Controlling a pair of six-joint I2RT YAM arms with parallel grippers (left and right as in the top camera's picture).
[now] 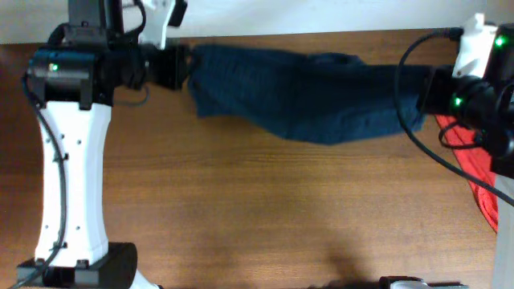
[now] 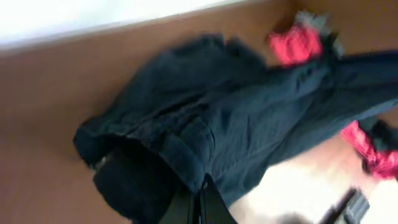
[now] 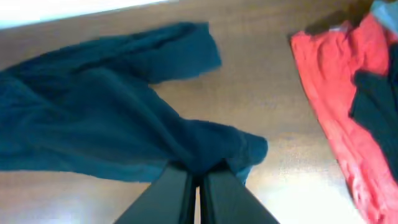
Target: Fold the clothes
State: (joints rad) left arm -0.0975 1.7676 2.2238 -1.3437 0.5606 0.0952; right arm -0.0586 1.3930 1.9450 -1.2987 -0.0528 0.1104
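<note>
The clothes (image 1: pixel 313 96) are one dark navy garment stretched in a band along the far side of the table, sagging a little in the middle. My left gripper (image 1: pixel 178 68) is shut on its left end, my right gripper (image 1: pixel 424 90) on its right end. In the left wrist view the wrinkled cloth (image 2: pixel 236 118) bunches over my closed gripper (image 2: pixel 200 190), with a stitched hem just above it. From the right wrist, the garment (image 3: pixel 93 124) spreads away to the left, a fold of it pinched in my gripper (image 3: pixel 198 173).
A bright red garment (image 1: pixel 475 172) with a dark patch lies at the table's right edge, beside my right arm; it also shows in the wrist views (image 3: pixel 336 93) (image 2: pixel 295 43). A small grey-teal cloth (image 3: pixel 385 9) sits beyond it. Bare wooden tabletop (image 1: pixel 265 209) fills the near half.
</note>
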